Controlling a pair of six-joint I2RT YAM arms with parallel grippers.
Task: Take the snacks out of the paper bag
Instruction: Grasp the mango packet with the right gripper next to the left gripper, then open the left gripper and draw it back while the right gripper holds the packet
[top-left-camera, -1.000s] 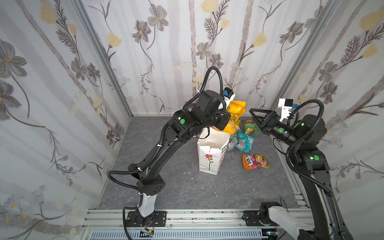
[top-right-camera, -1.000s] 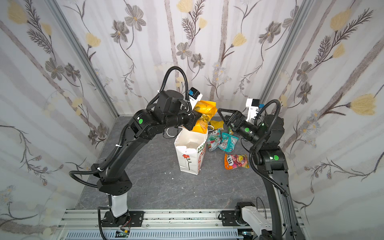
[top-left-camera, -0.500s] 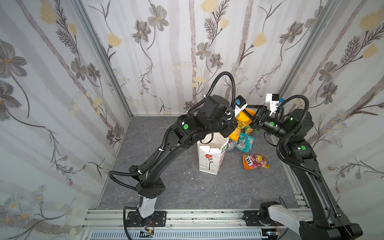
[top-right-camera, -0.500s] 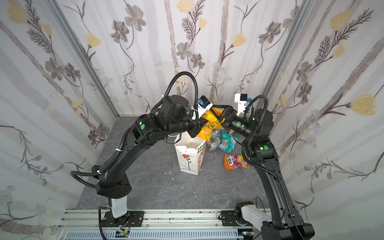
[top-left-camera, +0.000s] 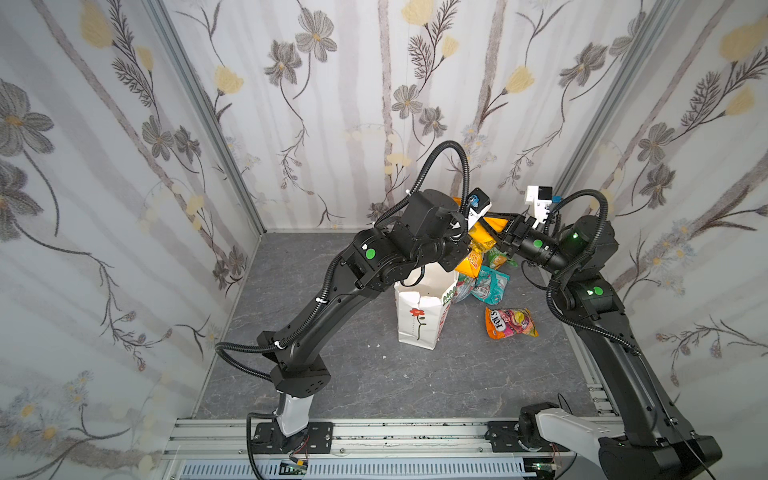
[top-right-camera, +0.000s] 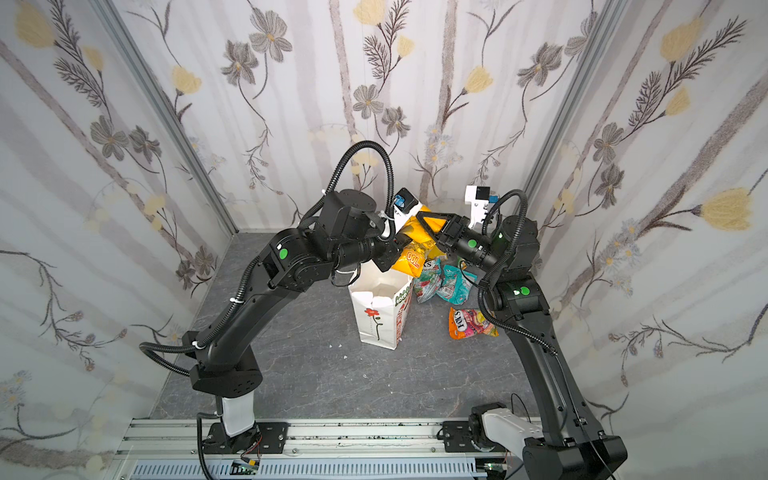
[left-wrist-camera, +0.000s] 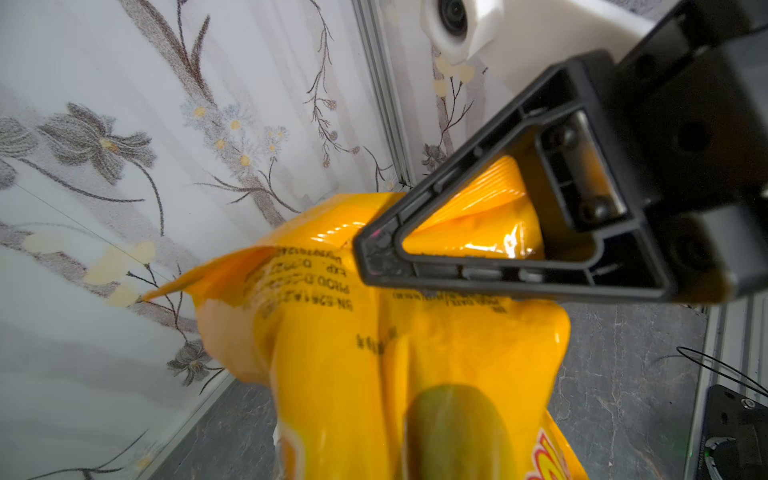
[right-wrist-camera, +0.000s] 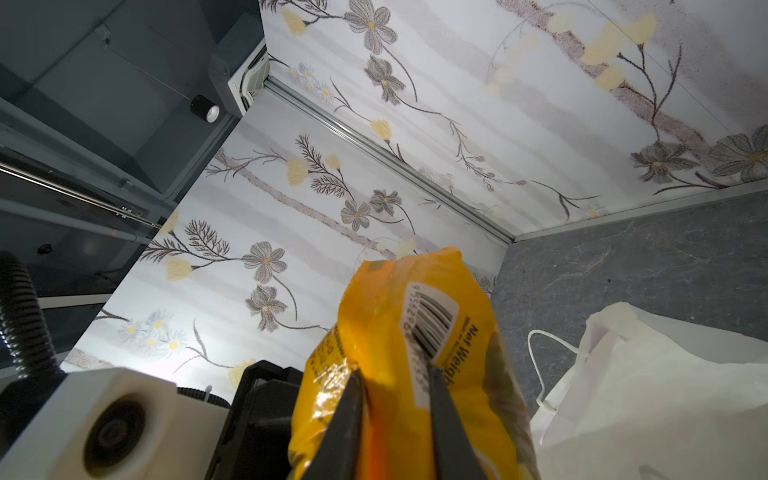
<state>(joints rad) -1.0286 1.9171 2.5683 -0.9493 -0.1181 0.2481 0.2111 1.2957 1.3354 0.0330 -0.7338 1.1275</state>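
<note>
Right hand (right-wrist-camera: 395, 372) moved in, jaws pinched tight on orange packet (right-wrist-camera: 374, 299)

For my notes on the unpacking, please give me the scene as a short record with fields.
Paper bag: upright, top open
Orange packet: raised, between both claws
Right claw: shut on orange packet
Left claw: at the packet, grip unclear
Floor: teal packet and orange-pink packet lying beside the bag
</note>
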